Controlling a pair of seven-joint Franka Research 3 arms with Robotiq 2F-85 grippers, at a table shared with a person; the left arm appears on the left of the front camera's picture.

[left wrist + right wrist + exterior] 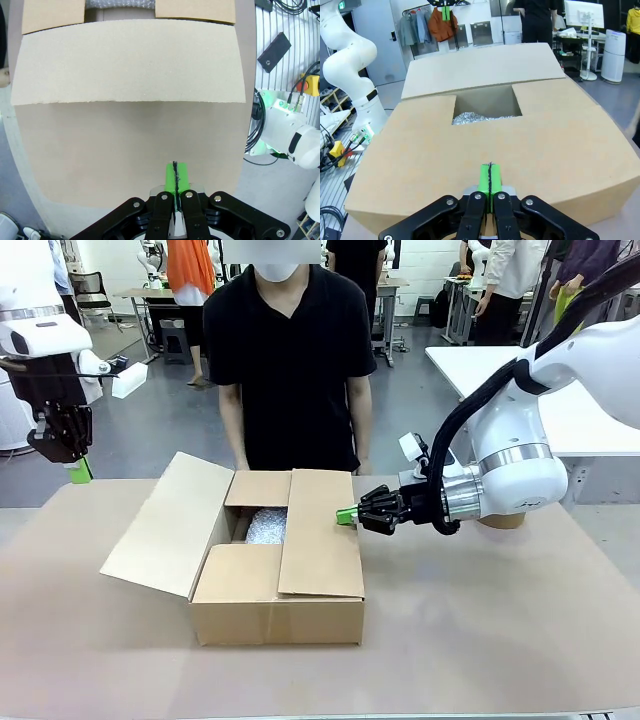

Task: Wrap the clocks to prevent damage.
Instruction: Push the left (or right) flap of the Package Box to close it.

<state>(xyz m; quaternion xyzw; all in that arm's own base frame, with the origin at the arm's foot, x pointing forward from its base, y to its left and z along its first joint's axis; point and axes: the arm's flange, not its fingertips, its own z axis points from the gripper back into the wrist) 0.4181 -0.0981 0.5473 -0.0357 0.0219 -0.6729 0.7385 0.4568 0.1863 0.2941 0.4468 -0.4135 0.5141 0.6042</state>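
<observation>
Front view: likely pushing flap (320,540) over wrapped bundle (266,526) with right gripper (347,517), holding left gripper (80,471) clear; both with fingers pressed together.

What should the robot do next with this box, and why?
Probably bring the shut left gripper in against the left flap to tip it over: it alone splays outward, while the shut right gripper is at the folded right flap, bubble wrap showing inside.

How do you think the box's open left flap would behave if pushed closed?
The open flap looks like flat, thin cardboard, so it would probably swing stiffly on its crease rather than flop. It stands splayed outward, so it may spring back once released. The box looks lightly filled, so it might slide.
</observation>
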